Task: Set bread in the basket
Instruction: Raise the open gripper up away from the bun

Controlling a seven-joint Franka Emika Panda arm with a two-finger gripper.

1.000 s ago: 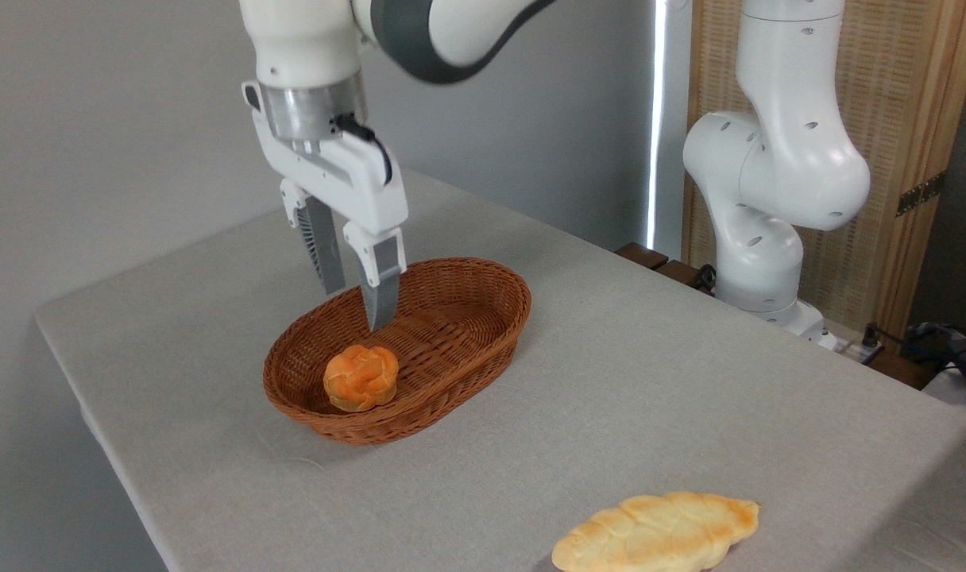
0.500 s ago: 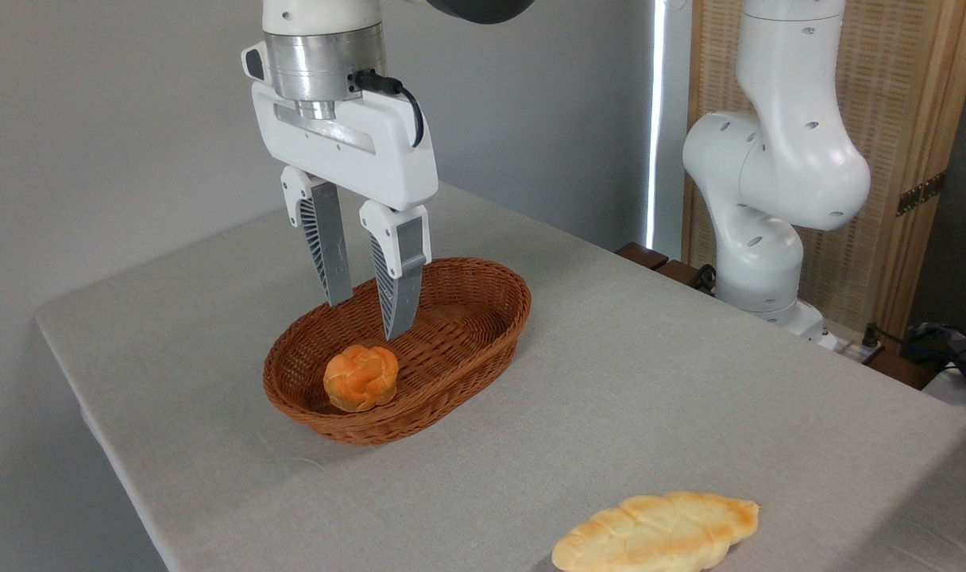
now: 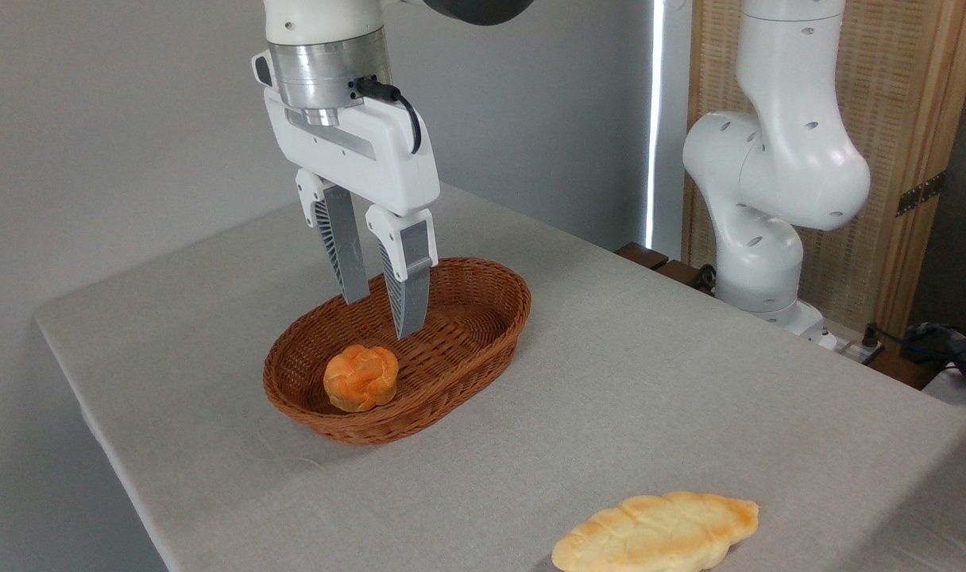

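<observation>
Knotted orange bun [image 3: 361, 377] lies inside brown wicker basket [image 3: 483, 274]

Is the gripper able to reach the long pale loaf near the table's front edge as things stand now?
Probably yes. The gripper is open, holds nothing and hangs above the basket. Only bare table lies between it and the loaf, though that is a long stretch.

arm [image 3: 777, 159]: top cut by frame | loaf [image 3: 656, 532]: bottom edge clipped | basket [image 3: 483, 318]: far rim partly behind fingers
</observation>
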